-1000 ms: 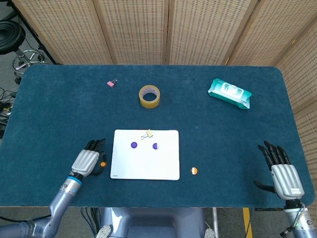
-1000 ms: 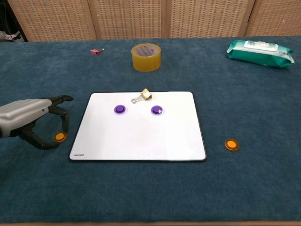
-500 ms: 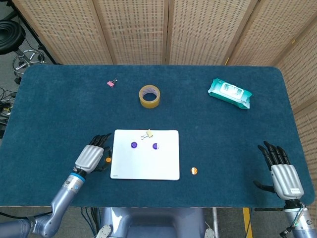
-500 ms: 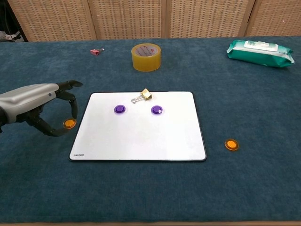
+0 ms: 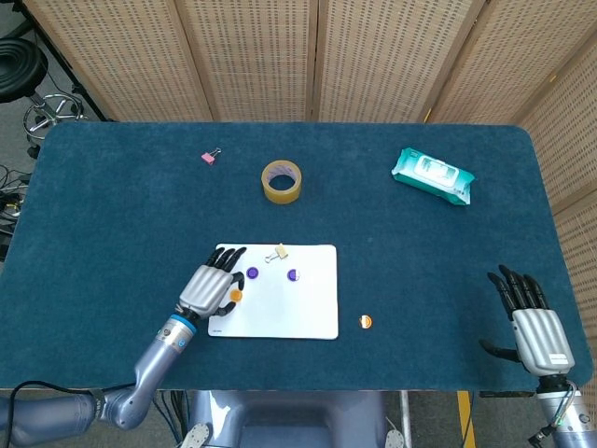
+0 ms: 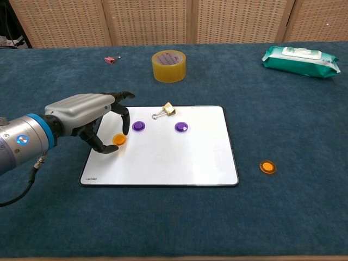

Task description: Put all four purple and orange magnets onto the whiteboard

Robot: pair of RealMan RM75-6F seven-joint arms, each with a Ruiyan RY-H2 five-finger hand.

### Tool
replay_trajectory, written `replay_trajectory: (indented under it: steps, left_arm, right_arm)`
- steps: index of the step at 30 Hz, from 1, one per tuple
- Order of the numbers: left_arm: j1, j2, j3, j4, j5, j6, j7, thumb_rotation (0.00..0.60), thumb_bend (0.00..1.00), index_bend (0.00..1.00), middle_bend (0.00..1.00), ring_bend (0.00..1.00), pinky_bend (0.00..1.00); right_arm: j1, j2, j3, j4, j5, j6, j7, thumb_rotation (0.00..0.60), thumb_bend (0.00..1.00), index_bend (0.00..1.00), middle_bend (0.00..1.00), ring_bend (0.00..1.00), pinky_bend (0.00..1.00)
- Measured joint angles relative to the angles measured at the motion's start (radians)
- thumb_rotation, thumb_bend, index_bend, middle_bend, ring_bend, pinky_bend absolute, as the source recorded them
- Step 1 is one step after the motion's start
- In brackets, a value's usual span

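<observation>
The whiteboard (image 5: 280,315) (image 6: 179,163) lies flat near the table's front. Two purple magnets (image 5: 253,273) (image 5: 293,275) (image 6: 138,126) (image 6: 181,127) sit on its upper half. My left hand (image 5: 209,286) (image 6: 87,111) hovers over the board's left part and pinches an orange magnet (image 5: 236,295) (image 6: 119,140) between thumb and a finger. A second orange magnet (image 5: 366,322) (image 6: 267,167) rests on the cloth right of the board. My right hand (image 5: 532,322) hovers open at the table's right front edge, far from the board.
A gold binder clip (image 5: 278,252) (image 6: 166,111) lies on the board's top edge. Behind it stand a tape roll (image 5: 282,180) (image 6: 169,66), a pink clip (image 5: 210,157) (image 6: 111,59) and a green wipes pack (image 5: 433,175) (image 6: 300,60). Blue cloth covers the table.
My left hand has lifted the orange magnet off the cloth and carried it right, from beside the board's left edge to over the board. The right hand stayed put.
</observation>
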Motion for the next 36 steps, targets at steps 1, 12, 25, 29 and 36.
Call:
replay_trajectory:
  steps: [1,12,25,29,36]
  left_arm:
    - [-0.006,-0.009,-0.003,0.006,-0.01,-0.007,0.002,0.6,0.3,0.55,0.0,0.0,0.0]
    - [-0.036,-0.043,-0.012,0.035,-0.047,-0.027,0.009,0.6,0.3,0.56,0.0,0.0,0.0]
    - [-0.05,-0.057,-0.007,0.041,-0.074,-0.029,0.015,0.6,0.27,0.4,0.0,0.0,0.0]
    - [-0.05,-0.051,-0.007,0.033,-0.077,-0.026,0.011,0.6,0.27,0.39,0.0,0.0,0.0]
    - [-0.031,0.011,-0.003,-0.04,-0.031,0.014,-0.024,0.6,0.26,0.32,0.0,0.0,0.0]
  right_arm:
    - [0.0,0.0,0.0,0.0,0.001,0.0,0.001,0.6,0.0,0.0,0.0,0.0,0.0]
    - [-0.002,0.004,0.002,0.003,0.004,-0.001,0.01,0.6,0.0,0.0,0.0,0.0,0.0]
    - [-0.001,0.005,0.002,0.004,0.004,-0.003,0.01,0.6,0.0,0.0,0.0,0.0,0.0]
    - [-0.001,0.006,0.002,0.003,0.004,-0.002,0.01,0.6,0.0,0.0,0.0,0.0,0.0]
    - [-0.001,0.005,-0.003,0.006,-0.003,-0.005,0.007,0.6,0.0,0.0,0.0,0.0,0.0]
